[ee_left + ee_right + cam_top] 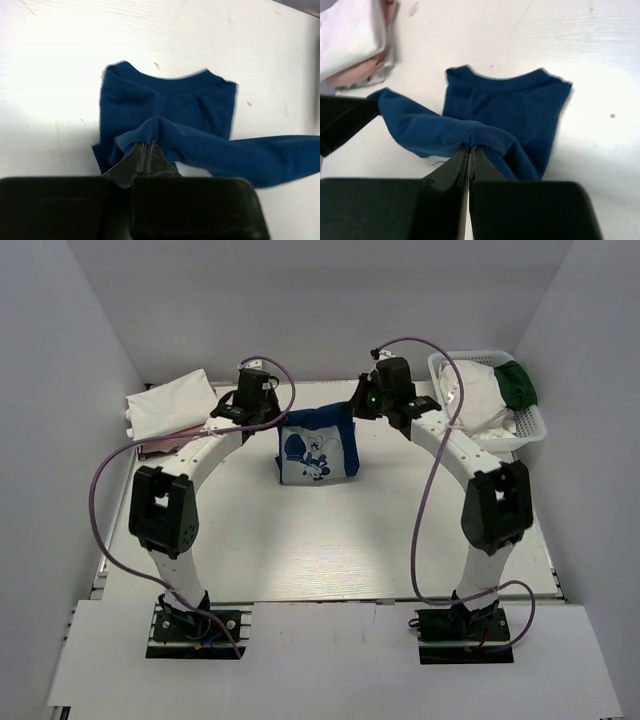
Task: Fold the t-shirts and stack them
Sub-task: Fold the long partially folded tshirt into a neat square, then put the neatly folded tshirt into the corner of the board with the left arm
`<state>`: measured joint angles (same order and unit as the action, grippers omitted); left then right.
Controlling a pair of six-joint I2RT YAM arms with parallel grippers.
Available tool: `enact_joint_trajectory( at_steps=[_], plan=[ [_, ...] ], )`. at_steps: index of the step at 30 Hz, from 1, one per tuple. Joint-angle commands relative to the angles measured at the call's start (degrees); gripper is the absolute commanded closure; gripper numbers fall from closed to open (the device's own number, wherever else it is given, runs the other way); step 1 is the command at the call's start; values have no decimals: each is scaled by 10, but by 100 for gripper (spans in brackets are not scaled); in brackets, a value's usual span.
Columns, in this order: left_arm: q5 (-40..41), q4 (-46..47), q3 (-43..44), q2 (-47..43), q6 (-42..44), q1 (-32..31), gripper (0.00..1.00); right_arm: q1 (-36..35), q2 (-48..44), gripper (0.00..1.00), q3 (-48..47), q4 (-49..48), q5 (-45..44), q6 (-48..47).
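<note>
The left fingers (pixel 145 151) are pressed shut on a raised fold of the blue t-shirt (pixel 170 105). The right fingers (pixel 470 152) are closed the same way on a bunched ridge of the same cloth. A band of blue cloth runs between the two grips, held up off the worktop (pixel 330 540). Both wrist views show the rest of the shirt spread below it, with the neckline on the side away from the fingers.

From above, the shirt sits at the far middle of the worktop between the two arms. Its upper edge is gathered at the fingers and its white printed graphic faces the near side.

At the far left a folded white t-shirt (pixel 170 405) lies on a pale pink one (pixel 355 75). At the far right stands a white lattice basket (pixel 530 428) holding a white cloth (pixel 480 390) and a dark green shirt (pixel 518 385).
</note>
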<state>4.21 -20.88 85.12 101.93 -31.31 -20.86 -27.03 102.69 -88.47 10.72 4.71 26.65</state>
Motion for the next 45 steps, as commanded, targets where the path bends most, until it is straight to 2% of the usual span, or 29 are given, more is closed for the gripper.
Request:
enact_joint_trajectory(
  at_steps=[1,3,8,11,18,20,21,22,23,24,25,27,31,35,36,40,45],
  plan=[
    [27,-25,51,34,5,20,100,21,77,100,-88,36,17,-14],
    [22,-12,73,55,5,28,100,29,106,100,-135,47,16,-14],
    [-6,-13,165,161,29,39,100,40,200,100,-178,33,5,-14],
    [-34,-13,188,205,34,44,100,47,236,100,-208,32,21,-18],
    [-47,-3,230,252,34,55,100,62,305,100,-267,35,47,-6],
    [-47,12,230,258,34,55,89,68,323,100,-282,35,56,4],
    [-53,12,238,258,43,60,74,74,328,98,-284,31,64,8],
    [-58,4,254,266,51,60,36,76,329,56,-283,26,72,18],
    [-58,4,264,266,51,60,18,78,329,55,-283,26,81,21],
    [-63,-4,273,266,57,60,0,79,326,43,-283,24,82,24],
    [-63,-22,280,266,69,60,0,80,321,10,-283,20,84,23],
    [-81,-28,280,257,82,60,0,81,299,10,-265,12,92,19],
    [-145,-55,206,217,156,60,0,81,235,10,-160,-31,99,14],
    [-159,-65,140,195,165,60,0,78,166,10,-64,-76,113,19],
    [-142,-80,140,201,158,60,0,79,138,10,-8,-85,121,19],
    [-120,-102,159,224,164,46,0,80,82,10,45,-69,110,1],
    [-176,-108,175,261,163,46,0,80,-8,10,149,-82,89,-5]
  ],
)
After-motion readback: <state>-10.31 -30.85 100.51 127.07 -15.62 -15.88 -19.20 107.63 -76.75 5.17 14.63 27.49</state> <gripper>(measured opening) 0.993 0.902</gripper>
